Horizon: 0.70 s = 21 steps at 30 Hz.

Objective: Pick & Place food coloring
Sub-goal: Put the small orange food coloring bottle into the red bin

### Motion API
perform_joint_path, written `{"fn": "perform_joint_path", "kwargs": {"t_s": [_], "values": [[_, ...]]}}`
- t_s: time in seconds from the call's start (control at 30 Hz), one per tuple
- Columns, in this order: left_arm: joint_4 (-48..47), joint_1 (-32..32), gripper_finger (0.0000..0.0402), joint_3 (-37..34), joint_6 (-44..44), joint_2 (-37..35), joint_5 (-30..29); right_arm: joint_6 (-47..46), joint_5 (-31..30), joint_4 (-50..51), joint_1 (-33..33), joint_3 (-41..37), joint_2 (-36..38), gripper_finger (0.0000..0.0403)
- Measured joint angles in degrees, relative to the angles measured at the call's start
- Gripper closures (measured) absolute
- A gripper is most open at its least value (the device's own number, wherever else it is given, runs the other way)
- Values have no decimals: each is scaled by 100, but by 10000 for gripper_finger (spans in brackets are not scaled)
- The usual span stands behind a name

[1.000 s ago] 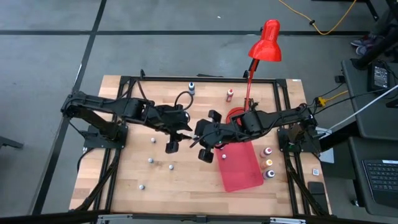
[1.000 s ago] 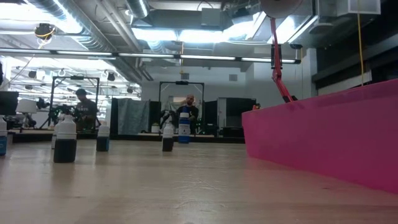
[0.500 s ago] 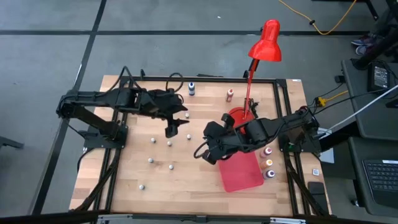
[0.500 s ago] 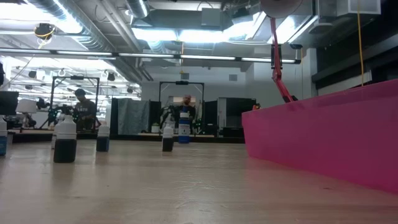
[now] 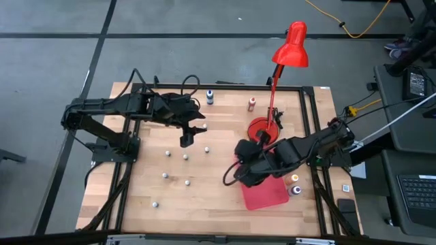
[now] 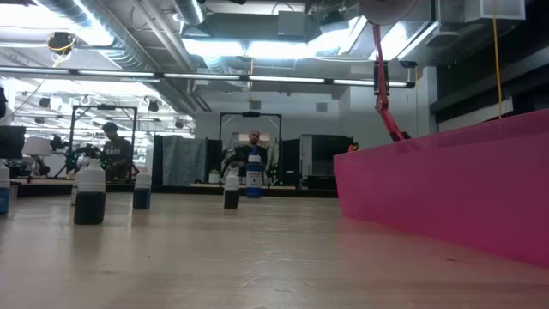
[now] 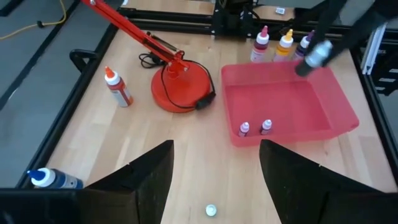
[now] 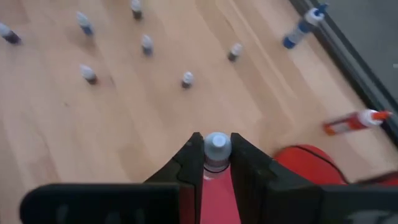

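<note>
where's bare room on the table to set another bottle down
Bare wood lies along the near edge of the wooden table, left of the flat red rectangular tray, and between the blue-bodied bottle and the red-bodied bottle at the far edge. Crowded: the small whitish-grey bottles at centre-left, and the red desk lamp's round base.

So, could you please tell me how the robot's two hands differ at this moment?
The left hand is open and holds nothing, while the right hand is shut on a small pale-capped bottle. The left hand hangs over bare wood; the right hand is at the red tray. Both are dark and two-fingered.
</note>
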<state>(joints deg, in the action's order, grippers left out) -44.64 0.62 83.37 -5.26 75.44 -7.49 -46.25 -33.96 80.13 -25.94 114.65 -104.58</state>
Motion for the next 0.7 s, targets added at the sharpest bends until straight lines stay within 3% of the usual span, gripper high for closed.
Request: {"fn": "perform_joint_path", "kwargs": {"t_s": [0.37,0.7], "values": [[159,0,171,0,-250,3,-144,236,45,255,-4,-1640,1970,342],[346,2,171,0,-252,4,-204,487,237,-1820,-4,-3967,3594,342]]}}
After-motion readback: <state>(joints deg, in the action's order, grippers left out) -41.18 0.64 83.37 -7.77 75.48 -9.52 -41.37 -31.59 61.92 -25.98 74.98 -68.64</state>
